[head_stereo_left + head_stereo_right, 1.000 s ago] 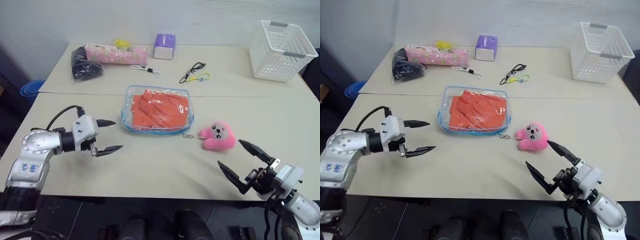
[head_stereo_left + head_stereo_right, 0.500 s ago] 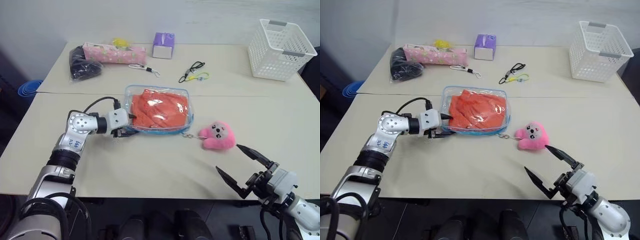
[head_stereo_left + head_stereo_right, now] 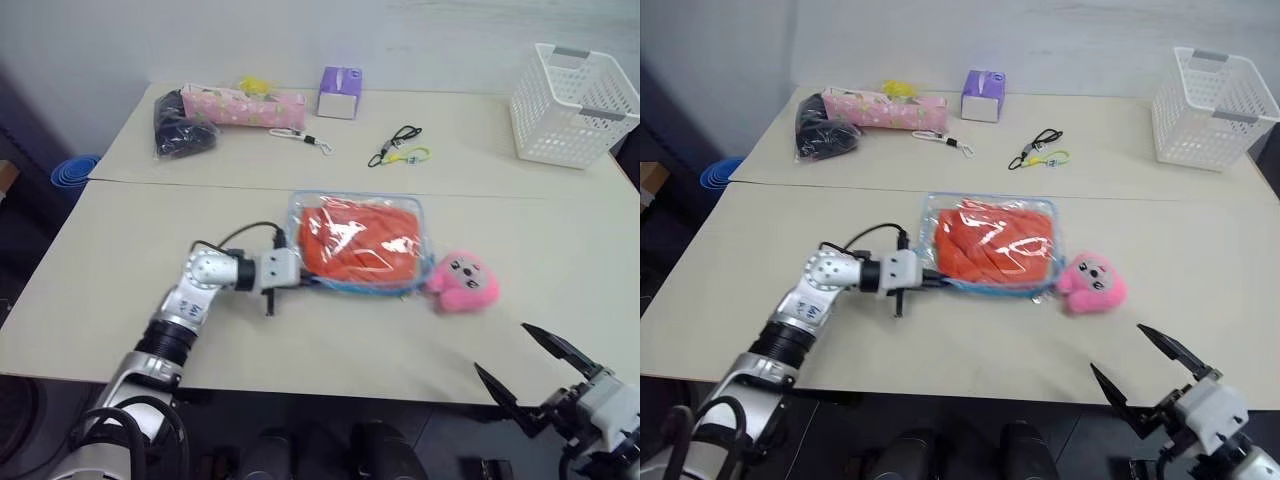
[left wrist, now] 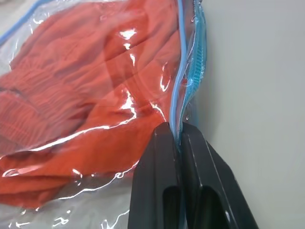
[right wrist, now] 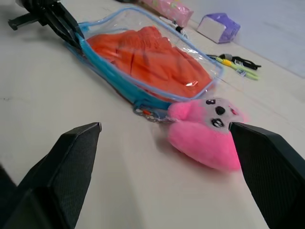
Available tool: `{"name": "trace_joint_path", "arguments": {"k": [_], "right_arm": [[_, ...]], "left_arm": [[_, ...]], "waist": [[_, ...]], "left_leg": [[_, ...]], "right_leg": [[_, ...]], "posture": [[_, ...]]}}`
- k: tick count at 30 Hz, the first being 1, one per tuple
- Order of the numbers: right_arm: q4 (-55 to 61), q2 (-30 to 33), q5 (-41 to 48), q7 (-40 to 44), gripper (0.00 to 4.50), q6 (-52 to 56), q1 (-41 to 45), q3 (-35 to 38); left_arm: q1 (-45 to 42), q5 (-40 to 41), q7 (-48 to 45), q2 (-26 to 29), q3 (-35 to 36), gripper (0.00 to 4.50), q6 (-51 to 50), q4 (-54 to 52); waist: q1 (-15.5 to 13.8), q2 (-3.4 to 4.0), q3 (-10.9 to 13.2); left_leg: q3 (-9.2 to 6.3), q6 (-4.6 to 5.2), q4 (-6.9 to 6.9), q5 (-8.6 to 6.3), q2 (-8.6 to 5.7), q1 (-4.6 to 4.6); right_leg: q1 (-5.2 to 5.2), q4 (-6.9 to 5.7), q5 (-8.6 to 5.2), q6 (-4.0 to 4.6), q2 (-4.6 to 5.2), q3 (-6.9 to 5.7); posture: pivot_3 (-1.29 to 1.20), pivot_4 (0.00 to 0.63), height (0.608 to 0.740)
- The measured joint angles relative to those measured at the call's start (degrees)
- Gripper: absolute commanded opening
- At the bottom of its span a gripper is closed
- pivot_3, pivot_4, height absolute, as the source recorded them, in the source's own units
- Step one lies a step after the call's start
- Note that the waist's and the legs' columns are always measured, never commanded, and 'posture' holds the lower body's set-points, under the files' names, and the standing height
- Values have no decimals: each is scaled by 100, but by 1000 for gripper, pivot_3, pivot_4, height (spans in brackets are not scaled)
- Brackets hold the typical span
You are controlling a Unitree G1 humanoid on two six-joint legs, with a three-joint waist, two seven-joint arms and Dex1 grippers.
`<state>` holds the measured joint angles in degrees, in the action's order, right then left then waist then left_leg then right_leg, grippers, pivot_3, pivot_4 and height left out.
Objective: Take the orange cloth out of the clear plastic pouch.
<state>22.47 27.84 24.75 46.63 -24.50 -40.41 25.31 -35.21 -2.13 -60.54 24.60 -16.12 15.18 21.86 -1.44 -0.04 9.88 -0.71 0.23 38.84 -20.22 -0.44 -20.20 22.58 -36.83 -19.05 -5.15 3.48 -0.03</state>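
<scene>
The clear plastic pouch [image 3: 358, 244] lay flat near the middle of the counter [image 3: 120, 300], with the orange cloth [image 3: 362, 238] inside it, folded and filling most of the pouch. The left claw [image 3: 302, 280] had its two black fingers [image 4: 159, 181] pressed together on the pouch's light blue edge at the corner nearest the robot's left, the edging pinched between them. A pink plush toy [image 3: 463, 283] lay touching the pouch's opposite end. The right claw [image 3: 535, 372] hung at the counter's near edge with its fingers spread wide and nothing between them, well apart from the pouch. At the far side stood a white basket [image 3: 573, 104], a purple tissue box [image 3: 340, 92] and a pink pencil case [image 3: 255, 104].
</scene>
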Motion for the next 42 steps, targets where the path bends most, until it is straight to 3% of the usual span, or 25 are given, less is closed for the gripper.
{"name": "trace_joint_path", "arguments": {"k": [7,14,15,23,27,33,35,37,42], "right_arm": [[41,-118,125,-57,4500,44,-374,238],[146,139,626,-190,4500,741,-229,579],[146,184,641,-190,4500,843,-138,617],[-9,552,1212,-239,4500,1872,516,880],[-334,1008,1638,-151,4500,2694,881,987],[-1418,1751,1653,-206,4500,3864,2029,871],[-1837,1949,1497,-231,4500,4164,2382,767],[-2334,2211,1251,-168,4500,4434,2778,476],[-3043,2328,1047,536,3250,4582,3374,142]], "left_arm": [[55,-252,472,-714,-383,36,-1024,-574],[53,-276,674,-973,-523,36,-1771,-806],[58,-273,680,-999,-528,523,-1866,-837],[258,-94,826,-1218,-515,2901,-2810,-1413],[354,580,497,-1144,-258,4106,-3162,-1887],[377,1740,-371,-519,633,4106,-3123,-2026],[414,2040,-671,-337,844,4452,-3100,-2002],[472,2334,-1042,-121,958,4486,-3102,-1966],[707,2977,-1433,128,1205,4500,-3371,-2189]], "waist": [[3,3,-2],[8,3,-2],[8,3,-2],[-3,3,-2],[31,3,-2],[63,8,-3],[59,8,-4],[40,8,-3],[10,8,-3]], "left_leg": [[1,23,5,-11,0,4],[1,17,5,-8,0,6],[0,17,5,-7,0,6],[-1,2,9,1,0,1],[1,1,9,1,3,2],[0,-6,12,7,7,5],[0,-5,13,7,7,3],[0,-4,17,6,5,-1],[-3,1,18,3,5,-6]], "right_leg": [[-3,-6,0,0,-2,4],[-3,-6,0,0,-2,6],[-3,-7,0,0,-2,5],[-3,-5,0,0,-1,5],[-2,-5,0,0,-2,7],[-2,-7,-2,3,-5,4],[-2,-6,-2,3,-5,2],[-1,-3,-1,3,-3,1],[-1,1,0,1,-2,-2]], "posture": [[0,150,740],[0,150,740],[0,150,740],[0,150,740],[0,150,740],[0,150,740],[0,150,740],[0,150,740],[0,150,740]]}}
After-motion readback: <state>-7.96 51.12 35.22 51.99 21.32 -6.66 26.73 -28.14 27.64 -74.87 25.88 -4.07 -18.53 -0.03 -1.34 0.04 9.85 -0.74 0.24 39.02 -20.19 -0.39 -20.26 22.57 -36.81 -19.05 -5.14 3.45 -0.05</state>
